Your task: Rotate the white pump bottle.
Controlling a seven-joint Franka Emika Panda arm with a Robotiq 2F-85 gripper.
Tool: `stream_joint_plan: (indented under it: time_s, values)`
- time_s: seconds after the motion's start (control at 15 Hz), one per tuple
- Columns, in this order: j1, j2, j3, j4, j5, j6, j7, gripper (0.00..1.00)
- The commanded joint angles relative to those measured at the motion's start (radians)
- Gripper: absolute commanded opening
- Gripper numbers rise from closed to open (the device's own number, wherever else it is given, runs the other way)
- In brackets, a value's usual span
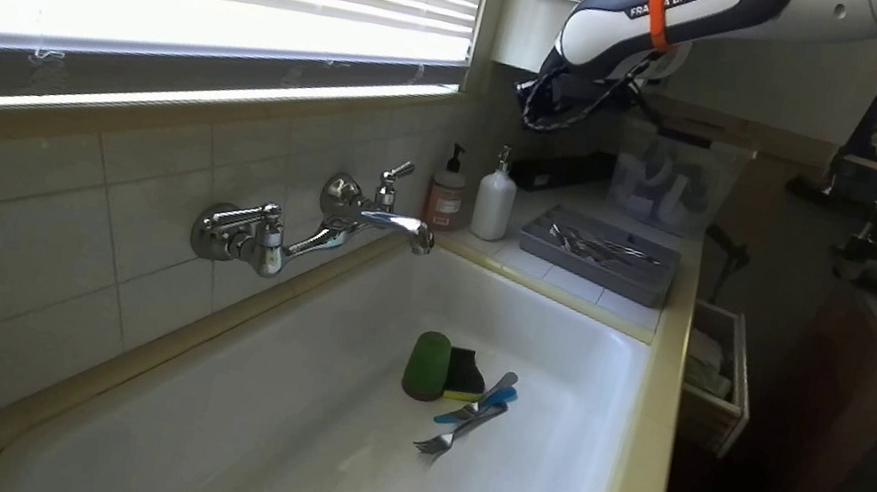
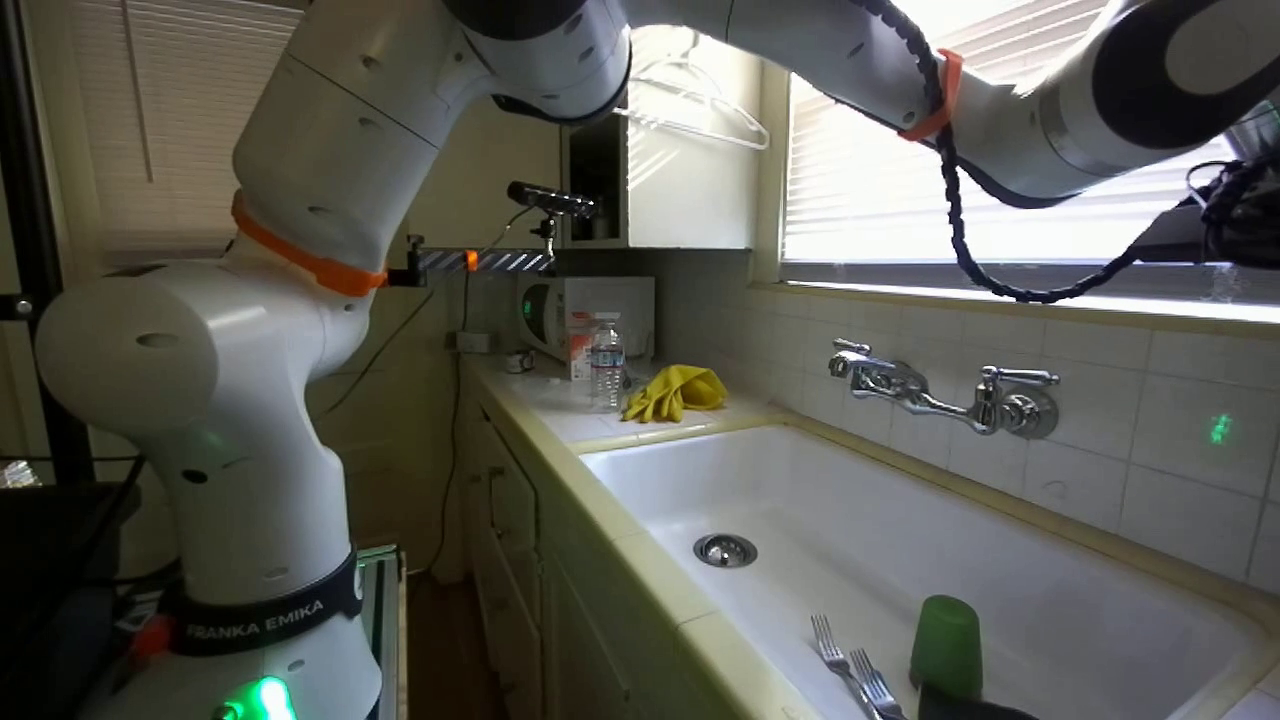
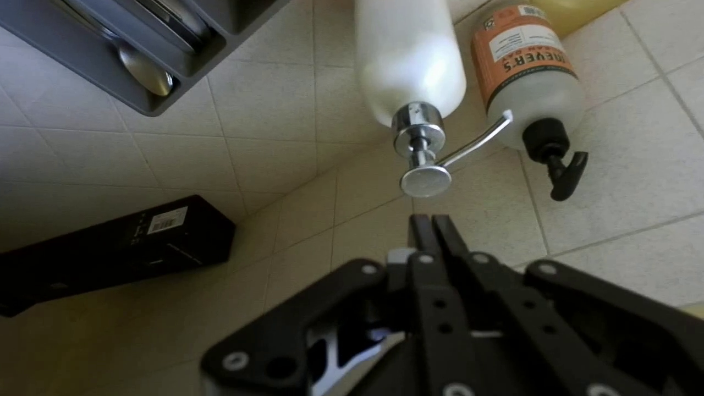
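White pump bottle (image 3: pixel 412 66) below the end effector (image 3: pixel 431 221).

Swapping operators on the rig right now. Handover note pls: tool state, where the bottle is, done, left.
Tool: shut, holding nothing; in the wrist view a gap shows between its tips and the pump head.
White pump bottle: upright on the counter, between the orange-labelled soap bottle and the grey cutlery tray. Its spout points to the soap bottle's side in the wrist view.
Done: no turn of the bottle can be confirmed from these views.
Left: rotating it, most likely. Pushing the spout with the shut tips might work; mind the soap bottle close by.
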Motion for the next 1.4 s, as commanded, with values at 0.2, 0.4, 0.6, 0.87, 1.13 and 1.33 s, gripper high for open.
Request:
stream_joint_plan:
  time_s: [0.2,0.4,0.6,0.87,1.13,1.33]
  values:
    - [-0.038,0.074,0.023,0.082,0.077,0.001,-0.034,0.00]
    - [-0.053,0.091,0.034,0.100,0.109,0.004,-0.039,0.00]
    - [-0.068,0.104,0.051,0.123,0.147,-0.012,-0.045,0.00]
    - [-0.079,0.116,0.062,0.139,0.171,-0.039,-0.057,0.00]
    - [-0.085,0.128,0.068,0.150,0.182,-0.069,-0.062,0.00]
    - [-0.085,0.133,0.068,0.155,0.181,-0.109,-0.061,0.00]
